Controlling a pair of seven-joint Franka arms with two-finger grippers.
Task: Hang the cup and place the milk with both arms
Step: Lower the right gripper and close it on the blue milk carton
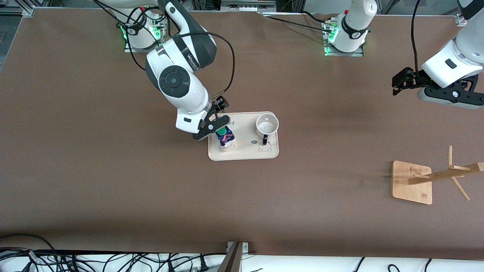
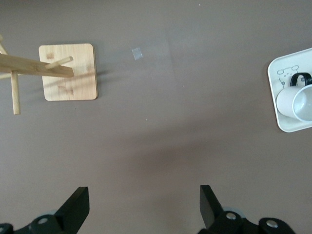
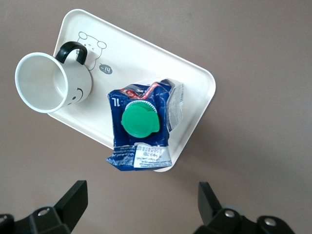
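Note:
The milk stands upright on a cream tray, a blue carton with a green cap. The white cup stands on the same tray beside it, mouth up, its black handle turned toward the front camera. My right gripper hangs open just above the milk, at the tray's edge toward the right arm's end. In the right wrist view its gap holds nothing. My left gripper hovers open and empty over bare table toward the left arm's end.
A wooden cup rack with slanted pegs stands toward the left arm's end, nearer the front camera than the left gripper. A bear drawing marks the tray. Brown table lies open around the tray.

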